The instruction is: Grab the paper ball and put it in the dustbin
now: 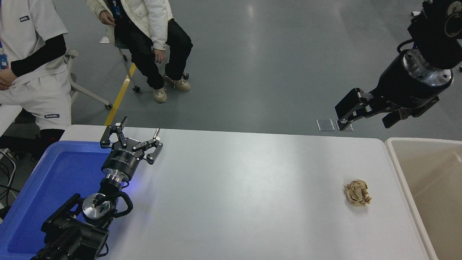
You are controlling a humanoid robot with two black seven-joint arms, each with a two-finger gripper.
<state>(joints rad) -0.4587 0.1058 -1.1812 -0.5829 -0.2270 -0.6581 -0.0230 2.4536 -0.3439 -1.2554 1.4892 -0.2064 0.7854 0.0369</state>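
The paper ball (357,193), a crumpled tan-brown wad, lies on the white table (234,187) near its right end, a short way left of the dustbin. The dustbin (400,169), beige with a pale rounded rim, stands at the table's right edge and is cut off by the frame. My right gripper (368,117) hangs high above the table's far right corner, well above and beyond the ball, with its jaws open and empty. My left gripper (140,127) is parked at the lower left, open and empty.
A bright blue tray (54,180) sits at the table's left end, under my left arm. Two people sit on chairs beyond the far left edge. Two small pale plates (326,125) lie on the grey floor beyond the table.
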